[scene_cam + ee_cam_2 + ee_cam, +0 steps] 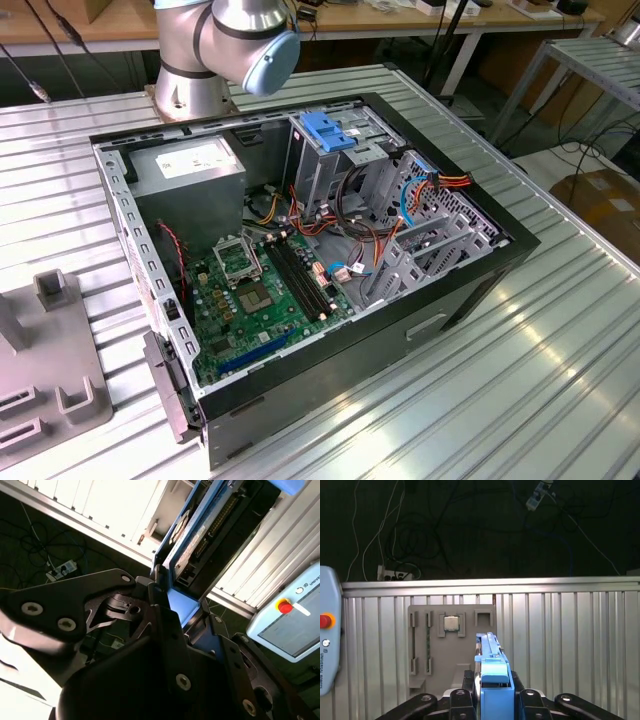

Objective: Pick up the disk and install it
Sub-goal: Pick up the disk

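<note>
In both wrist views my gripper (493, 690) (175, 611) is shut on the disk (490, 652) (197, 535). The disk is a flat grey drive in a bright blue carrier, seen edge-on, and its blue end (495, 677) sits between the black fingers (468, 679). It is held up in the air over the ribbed metal table (570, 630). In the exterior view the open computer case (470, 290) lies on that table, with the tall metal drive cage (345, 160) and its blue latch (328, 130) at the far side.
A grey fixture plate (420, 635) (50, 370) carrying a processor chip (452, 623) lies on the table beneath the disk. A teach pendant (290, 625) (327, 635) with a red button rests nearby. The arm's base (195, 70) stands behind the case. Cables cover the dark floor (445, 530).
</note>
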Motion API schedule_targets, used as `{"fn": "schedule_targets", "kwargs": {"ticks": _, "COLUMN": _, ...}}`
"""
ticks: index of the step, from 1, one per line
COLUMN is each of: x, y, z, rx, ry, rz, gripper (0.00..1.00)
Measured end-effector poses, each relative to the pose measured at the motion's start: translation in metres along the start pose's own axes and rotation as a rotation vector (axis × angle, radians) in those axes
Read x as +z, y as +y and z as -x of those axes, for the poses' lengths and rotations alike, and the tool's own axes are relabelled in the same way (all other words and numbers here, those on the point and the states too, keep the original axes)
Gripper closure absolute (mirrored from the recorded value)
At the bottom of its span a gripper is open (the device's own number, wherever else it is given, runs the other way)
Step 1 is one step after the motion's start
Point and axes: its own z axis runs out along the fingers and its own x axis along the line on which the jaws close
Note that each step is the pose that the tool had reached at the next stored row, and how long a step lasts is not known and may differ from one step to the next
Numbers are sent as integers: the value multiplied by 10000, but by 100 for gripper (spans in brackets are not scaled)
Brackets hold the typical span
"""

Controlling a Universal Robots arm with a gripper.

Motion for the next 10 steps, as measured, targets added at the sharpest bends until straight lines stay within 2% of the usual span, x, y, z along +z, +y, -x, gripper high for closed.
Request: {"fn": "schedule_targets", "kwargs": {"ticks": 10, "x": 1, "y": -114, "z": 3, "rx": 0, "ry": -1, "rz": -1, "gripper": 64}}
